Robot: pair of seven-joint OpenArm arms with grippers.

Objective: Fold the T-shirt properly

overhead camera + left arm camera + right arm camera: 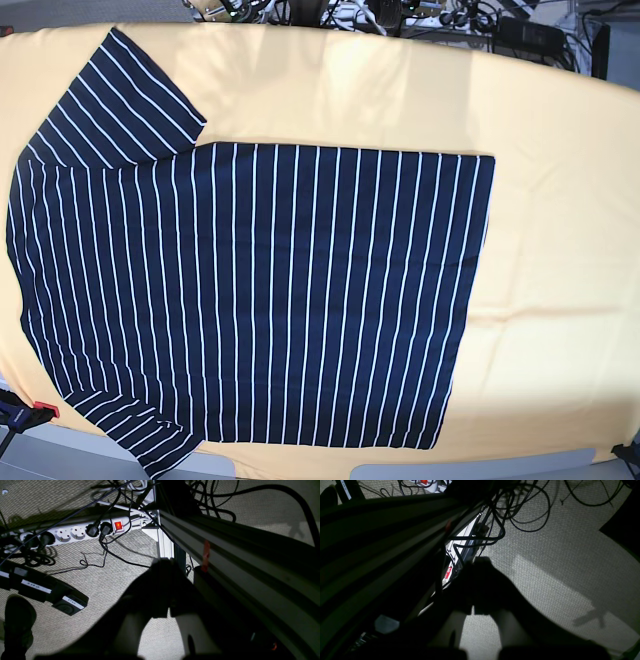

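On the yellow-clothed desk, lying flat: striped T-shirt; both tools, left and right, hanging clenched over carpet.

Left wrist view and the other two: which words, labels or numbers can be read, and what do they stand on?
"STOP": white label on the black box on the floor, left wrist view, seen upside down.
White label further along the same box: a few characters, too blurred to read.
Red tag on the frame, right wrist view: white print, too small to read.
T-shirt and yellow cloth, base view: no text.
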